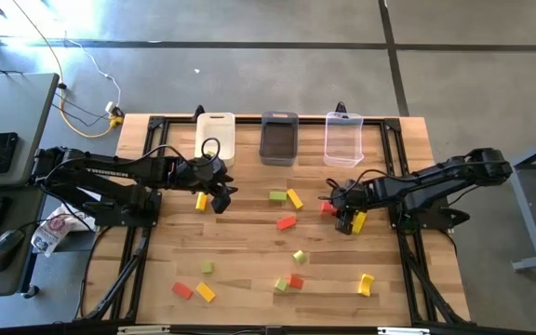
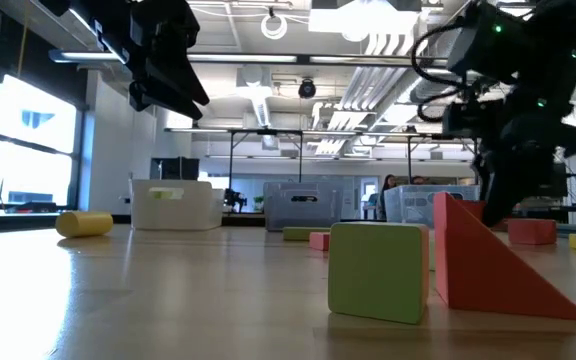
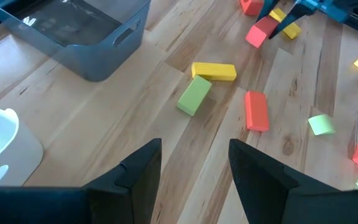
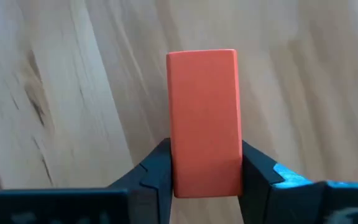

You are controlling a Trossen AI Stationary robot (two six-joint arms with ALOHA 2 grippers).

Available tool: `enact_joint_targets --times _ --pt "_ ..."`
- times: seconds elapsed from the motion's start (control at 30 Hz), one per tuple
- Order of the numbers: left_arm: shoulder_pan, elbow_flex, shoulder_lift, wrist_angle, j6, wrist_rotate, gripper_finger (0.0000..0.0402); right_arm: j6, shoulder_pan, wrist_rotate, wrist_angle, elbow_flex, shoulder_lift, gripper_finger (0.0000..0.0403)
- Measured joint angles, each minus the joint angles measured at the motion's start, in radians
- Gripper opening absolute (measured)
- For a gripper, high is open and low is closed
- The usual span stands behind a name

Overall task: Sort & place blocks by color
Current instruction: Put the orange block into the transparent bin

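Red, yellow and light green blocks lie scattered on the wooden table [image 1: 249, 242]. My right gripper [image 1: 341, 214] is at the table's right middle, pointing steeply down and shut on a red bar-shaped block [image 4: 204, 106]; a yellow block [image 1: 358, 221] lies right beside it. My left gripper [image 3: 194, 149] hovers open above the table's left middle, in front of the white bin [image 1: 216, 138], with nothing between its fingers. Next to it a yellow block [image 1: 201, 200] rests flat on the table. My right gripper pinches the red block's two long sides [image 4: 182, 177] between its two fingers, at the end nearer the wrist. The fingers [image 4: 154, 171] come from above, slanting down, and lie along the block, which sticks out past them. Whether its far end touches the table, I cannot tell.
A white bin, a dark grey bin [image 1: 278, 138] and a clear bin [image 1: 343, 140] stand in a row at the far edge. A green bar [image 3: 194, 95], a yellow bar [image 3: 214, 71] and a red bar [image 3: 256, 111] lie mid-table; more blocks lie toward the near edge [image 1: 287, 282].
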State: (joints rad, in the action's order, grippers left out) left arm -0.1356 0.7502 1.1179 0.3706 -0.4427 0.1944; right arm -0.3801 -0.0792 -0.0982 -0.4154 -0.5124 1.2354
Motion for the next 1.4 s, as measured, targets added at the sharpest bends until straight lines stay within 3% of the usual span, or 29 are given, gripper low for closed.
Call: enact_joint_targets --times 0.27,0.53,0.8,1.07,1.4 --pt "0.0 0.0 0.0 0.0 0.0 0.0 0.0174 0.069 0.0 -0.143 -0.132 -0.154 0.0 0.0107" --pt "0.0 0.0 0.0 0.0 0.0 0.0 0.0174 0.07 0.008 -0.433 -0.301 -0.29 0.0 0.0107" --pt "0.0 0.0 0.0 0.001 0.0 -0.001 0.0174 0.068 0.139 -0.602 -0.359 -0.333 -0.001 0.0107" --pt "0.0 0.0 0.0 0.002 -0.016 -0.001 0.0174 0.14 0.373 -0.58 -0.357 -0.333 -0.001 0.0107" --pt "0.0 0.0 0.0 0.01 -0.07 -0.001 0.0174 0.226 0.644 -0.334 -0.242 -0.322 0.003 0.0108"
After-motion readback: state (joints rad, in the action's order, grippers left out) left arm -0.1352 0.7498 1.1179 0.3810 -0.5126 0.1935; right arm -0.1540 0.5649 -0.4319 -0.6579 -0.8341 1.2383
